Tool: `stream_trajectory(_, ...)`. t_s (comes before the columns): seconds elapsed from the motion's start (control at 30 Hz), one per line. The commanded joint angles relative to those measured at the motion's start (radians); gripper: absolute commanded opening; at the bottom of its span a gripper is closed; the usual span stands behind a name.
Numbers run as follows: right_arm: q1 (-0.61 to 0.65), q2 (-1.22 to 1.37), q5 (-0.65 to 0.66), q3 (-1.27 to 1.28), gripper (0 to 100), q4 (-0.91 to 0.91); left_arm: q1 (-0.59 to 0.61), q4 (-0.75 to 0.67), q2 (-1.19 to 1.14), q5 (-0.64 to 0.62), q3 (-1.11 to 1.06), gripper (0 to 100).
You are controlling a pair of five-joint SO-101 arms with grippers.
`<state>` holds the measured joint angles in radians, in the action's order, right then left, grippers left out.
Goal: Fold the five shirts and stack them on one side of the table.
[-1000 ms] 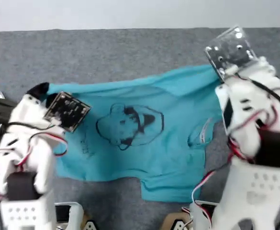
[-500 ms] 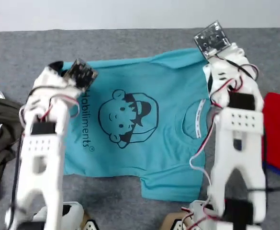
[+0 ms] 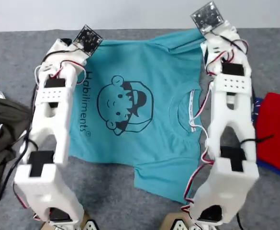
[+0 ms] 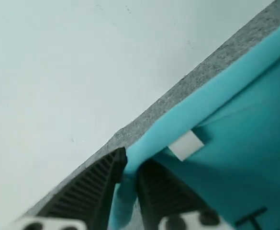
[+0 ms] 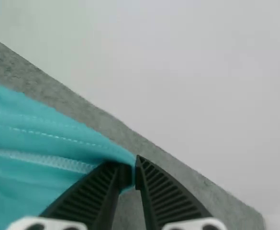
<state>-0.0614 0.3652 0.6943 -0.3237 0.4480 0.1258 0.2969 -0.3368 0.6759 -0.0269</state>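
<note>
Altogether lie one teal shirt [image 3: 130,148], one red shirt [image 3: 276,127], one dark shirt [image 3: 3,122], one blue shirt, one white shirt.

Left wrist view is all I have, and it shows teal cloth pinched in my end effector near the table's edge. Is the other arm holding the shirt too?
Observer: Yes. The right end effector is shut on the shirt at its far edge, at the collar end.
Operator: Is the shirt lying flat?
Observer: Mostly. It is spread out with the print facing up.
Operator: Anything else out there?
Observer: A red cloth lies to the right of the shirt.
</note>
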Motion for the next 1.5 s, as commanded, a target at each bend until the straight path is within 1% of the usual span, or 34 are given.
stream_trajectory(0.0,0.016,0.001,0.008,-0.123,1.0,0.065,-0.008,0.086,-0.009,0.005,0.096,0)
stream_trajectory(0.13,0.031,-0.012,0.008,-0.124,1.0,0.154,-0.018,0.201,0.003,0.009,0.099,0)
stream_trajectory(0.23,0.035,-0.041,0.008,-0.124,1.0,0.262,-0.020,0.296,0.038,0.009,0.099,0)
stream_trajectory(0.47,0.053,-0.130,0.008,-0.124,1.0,0.558,-0.028,0.611,0.129,0.014,0.099,0)
stream_trajectory(0.67,0.077,-0.191,0.011,-0.124,1.0,0.800,-0.028,0.870,0.173,0.158,0.099,0)
stream_trajectory(0.87,0.097,-0.240,0.012,-0.124,1.0,1.020,-0.009,1.079,0.176,0.245,0.099,0)
stream_trajectory(1.03,0.099,-0.275,0.014,-0.124,1.1,1.191,0.018,1.183,0.178,0.305,0.099,0)
stream_trajectory(1.17,0.125,-0.305,0.012,-0.124,1.1,1.336,0.043,1.235,0.175,0.327,0.097,0)
stream_trajectory(1.3,0.127,-0.387,0.008,-0.072,1.1,1.349,0.055,1.258,0.180,0.333,0.097,0)
stream_trajectory(1.47,0.153,-0.558,0.012,0.141,1.1,1.349,0.049,1.298,0.178,0.333,0.096,0)
